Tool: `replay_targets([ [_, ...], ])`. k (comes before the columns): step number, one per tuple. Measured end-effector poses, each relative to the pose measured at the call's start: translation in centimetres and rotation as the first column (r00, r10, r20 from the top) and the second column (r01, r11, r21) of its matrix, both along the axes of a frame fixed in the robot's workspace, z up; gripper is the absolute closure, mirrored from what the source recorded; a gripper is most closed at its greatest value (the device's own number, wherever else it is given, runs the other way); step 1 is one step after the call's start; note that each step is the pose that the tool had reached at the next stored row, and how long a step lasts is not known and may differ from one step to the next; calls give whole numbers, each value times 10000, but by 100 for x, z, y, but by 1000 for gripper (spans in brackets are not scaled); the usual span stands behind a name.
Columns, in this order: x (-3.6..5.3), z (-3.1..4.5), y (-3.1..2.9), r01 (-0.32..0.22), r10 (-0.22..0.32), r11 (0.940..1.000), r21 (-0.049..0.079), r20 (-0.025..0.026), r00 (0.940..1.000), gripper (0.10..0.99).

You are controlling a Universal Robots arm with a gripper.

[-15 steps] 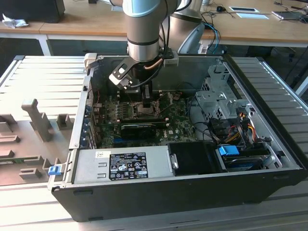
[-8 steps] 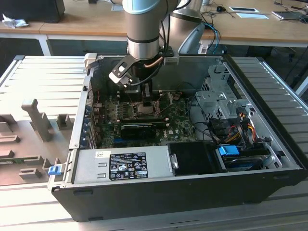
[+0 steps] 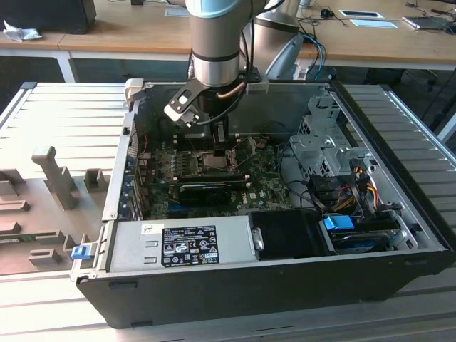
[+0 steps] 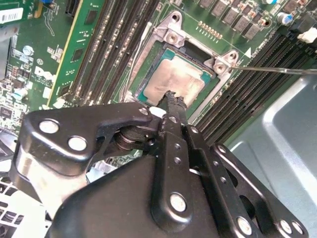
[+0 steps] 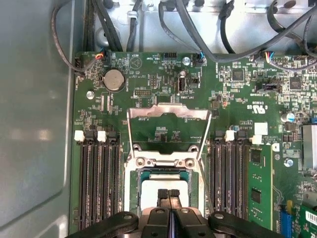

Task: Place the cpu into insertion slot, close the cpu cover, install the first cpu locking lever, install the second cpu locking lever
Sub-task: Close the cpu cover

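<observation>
The pincer [image 5: 168, 195], pressed together, is poking the cpu [image 5: 151, 191] lying in the insertion slot [image 5: 134, 181], maybe to push it flat; the cpu cover [image 5: 168, 110] is standing open beside that slot

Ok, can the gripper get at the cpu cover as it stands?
Probably yes: the cpu cover stands swung open, nothing over its free edge, and the gripper is right beside it, at the cpu.
</observation>
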State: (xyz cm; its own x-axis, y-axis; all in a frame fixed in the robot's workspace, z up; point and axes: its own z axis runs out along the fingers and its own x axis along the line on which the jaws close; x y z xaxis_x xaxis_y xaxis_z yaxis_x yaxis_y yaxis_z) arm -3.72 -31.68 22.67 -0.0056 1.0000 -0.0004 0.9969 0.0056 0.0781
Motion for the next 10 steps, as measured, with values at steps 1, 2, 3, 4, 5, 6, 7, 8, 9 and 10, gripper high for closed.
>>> replay_targets([
  [1, 14, -1, -5, 0, 0, 10000, 18, -17, 10000, 980],
  [2, 28, -1, -9, 0, 0, 10000, 34, -43, 10000, 980],
  [3, 37, 0, -13, 0, 1, 10000, 65, -70, 10000, 980],
  [4, 37, 0, -13, 2, -1, 10000, 66, -74, 10000, 980],
  [5, 37, 0, -13, 2, -1, 10000, 65, -75, 10000, 980],
  [6, 37, 4, -13, 1, 0, 10000, 68, -76, 10000, 980],
  [7, 37, 16, -13, 0, 1, 10000, 70, -76, 10000, 980],
  [8, 37, 28, -13, 1, 0, 10000, 70, -75, 10000, 980],
  [9, 37, 39, -13, 0, 0, 10000, 71, -75, 10000, 980],
  [10, 38, 59, -13, 0, 0, 10000, 71, -75, 10000, 980],
])
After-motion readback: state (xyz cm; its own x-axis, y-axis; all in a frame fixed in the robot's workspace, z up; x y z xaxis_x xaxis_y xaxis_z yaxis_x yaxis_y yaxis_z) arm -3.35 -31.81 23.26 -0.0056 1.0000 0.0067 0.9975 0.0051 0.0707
